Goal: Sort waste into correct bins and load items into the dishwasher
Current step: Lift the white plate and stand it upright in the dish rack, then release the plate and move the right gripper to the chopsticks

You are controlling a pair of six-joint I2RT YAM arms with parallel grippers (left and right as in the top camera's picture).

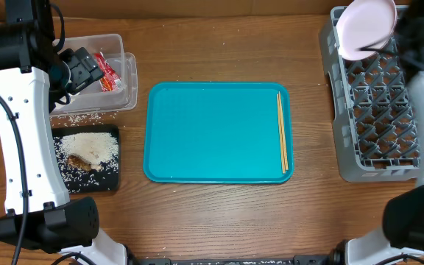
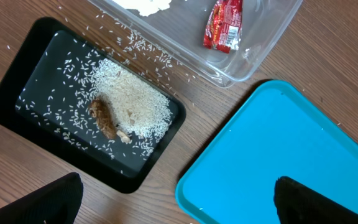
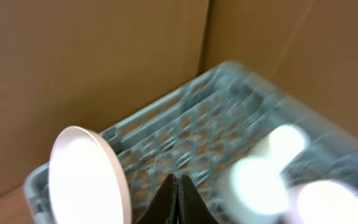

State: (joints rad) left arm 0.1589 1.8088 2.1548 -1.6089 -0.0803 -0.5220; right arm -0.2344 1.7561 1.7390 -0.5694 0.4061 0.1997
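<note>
A clear tub (image 1: 127,88) at the far left holds a red wrapper (image 2: 224,25) and a bit of white tissue (image 2: 145,5). The black tray (image 2: 17,87) holds a pile of rice (image 2: 135,99) and a brown piece of food (image 2: 104,118). My left gripper (image 2: 179,205) is open and empty, high above the gap between the black tray and the teal tray. Wooden chopsticks (image 1: 282,132) lie on the teal tray (image 1: 212,132). A pale pink plate (image 3: 89,174) stands on edge in the grey dish rack (image 1: 374,110). My right gripper (image 3: 178,186) is shut and empty over the rack, beside the plate.
Loose rice grains (image 1: 87,118) lie on the table between tub and black tray. Blurred white dishes (image 3: 260,180) sit in the rack to the right of my right gripper. A cardboard wall (image 3: 92,56) stands behind the rack.
</note>
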